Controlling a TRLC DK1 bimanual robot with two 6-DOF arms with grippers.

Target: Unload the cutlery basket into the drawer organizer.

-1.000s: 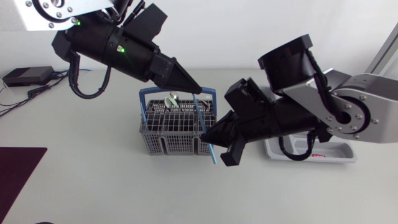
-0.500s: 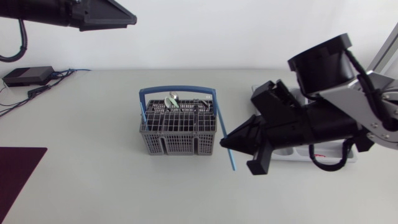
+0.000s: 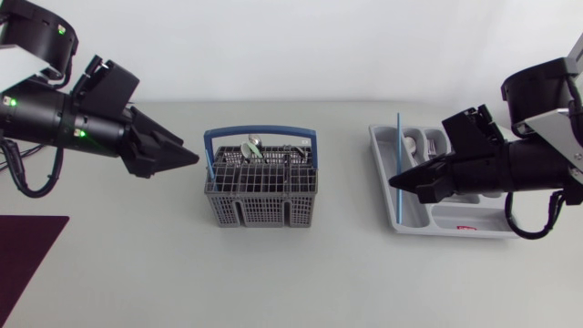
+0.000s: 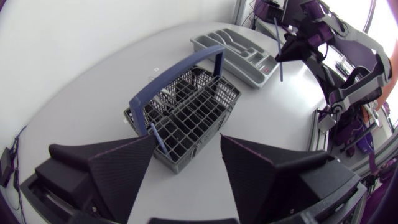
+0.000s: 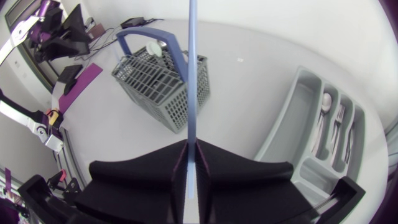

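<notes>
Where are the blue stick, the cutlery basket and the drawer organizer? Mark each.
blue stick (image 3: 398, 146), head view, upper shaft.
cutlery basket (image 3: 260, 211), head view, front wall.
drawer organizer (image 3: 474, 230), head view, near rim.

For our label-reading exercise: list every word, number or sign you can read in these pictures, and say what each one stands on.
No text here is legible.
Drawer organizer: small red print on its front rim, too small to read.
Cutlery basket, blue stick: no print visible.
</notes>
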